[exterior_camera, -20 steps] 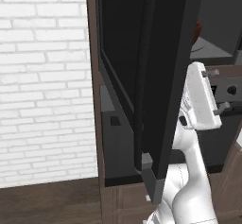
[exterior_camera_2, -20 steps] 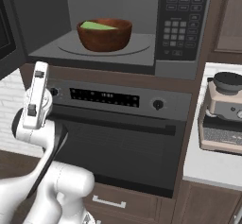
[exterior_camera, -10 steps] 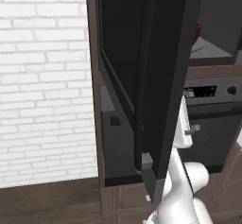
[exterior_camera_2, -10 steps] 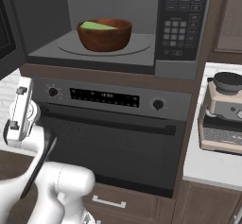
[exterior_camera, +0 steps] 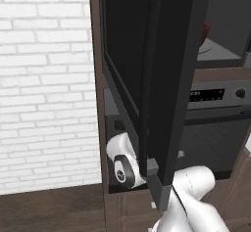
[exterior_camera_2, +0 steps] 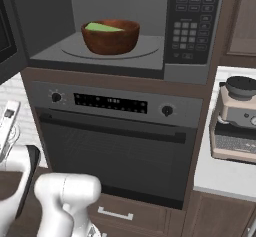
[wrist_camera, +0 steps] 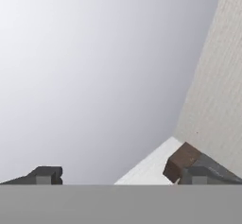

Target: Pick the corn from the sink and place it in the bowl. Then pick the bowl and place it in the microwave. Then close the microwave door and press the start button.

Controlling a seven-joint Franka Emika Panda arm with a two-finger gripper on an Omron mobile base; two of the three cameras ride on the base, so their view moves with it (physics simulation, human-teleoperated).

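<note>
Bowl (exterior_camera_2: 110,35) with corn (exterior_camera_2: 102,27) sits inside the microwave (exterior_camera_2: 125,28); microwave door (exterior_camera: 169,84) swung wide open. Gripper (wrist_camera: 120,176) spread, empty, low beside the door. Suggest bringing it behind the door's outer face and pushing steadily until latched.

The corn (exterior_camera_2: 103,27) lies in the bowl (exterior_camera_2: 110,37), and the bowl sits inside the microwave (exterior_camera_2: 196,56). The microwave door (exterior_camera: 166,94) swings out to the left. An oven (exterior_camera_2: 120,146) sits right under the microwave. A coffee machine (exterior_camera_2: 236,121) stands on the counter (exterior_camera_2: 220,178) to the right.
</note>
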